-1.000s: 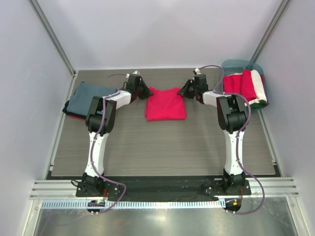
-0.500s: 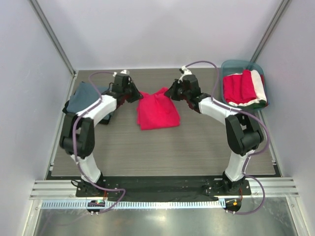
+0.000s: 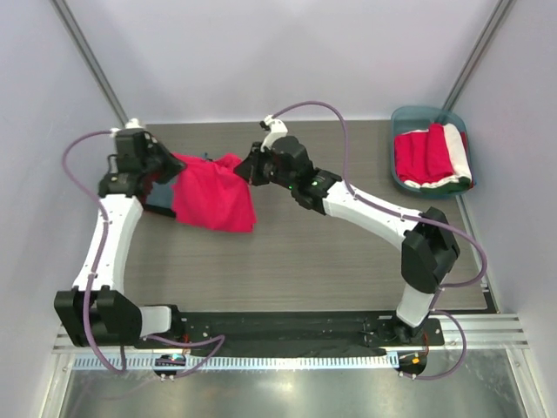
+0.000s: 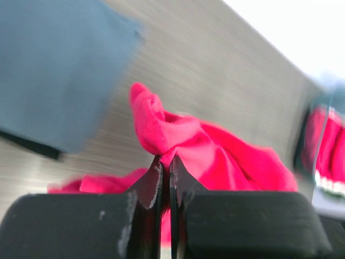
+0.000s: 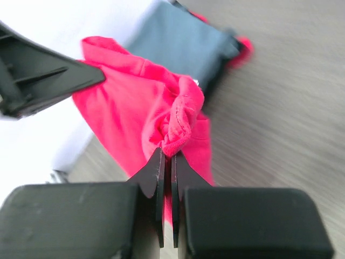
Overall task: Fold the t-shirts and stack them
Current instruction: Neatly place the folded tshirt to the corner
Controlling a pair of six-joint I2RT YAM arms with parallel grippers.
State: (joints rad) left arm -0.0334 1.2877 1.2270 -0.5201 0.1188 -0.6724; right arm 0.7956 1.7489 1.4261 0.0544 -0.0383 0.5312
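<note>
I have both pairs of jaws clamped shut on the crimson t-shirt (image 3: 213, 196). The left jaws nip a bunched ridge of cloth right at their tips, and the right jaws pinch a rolled hem the same way. The shirt hangs between the two pairs and sags below them toward the worktop (image 3: 348, 252); I cannot tell whether its lower edge touches. The blue-grey t-shirt (image 4: 54, 70) lies flat just beyond the left jaws and past the red cloth as seen from the right jaws.

My main worry is the bite. Each pair holds only a small gather at the very tip, so if the pairs pull apart or one outruns the other, I judge a corner could slip free and the fold would fall open.

The second risk is the slack. If I come down too low on the way over, the hanging edge could catch the blue-grey shirt and ruck it, or the red one could land crooked and half off the pile. Letting go with one pair before the other would skew it too.

The teal tub (image 3: 409, 117) of other shirts (image 3: 431, 157) sits well apart, behind the right jaws, so I see no trouble there.
</note>
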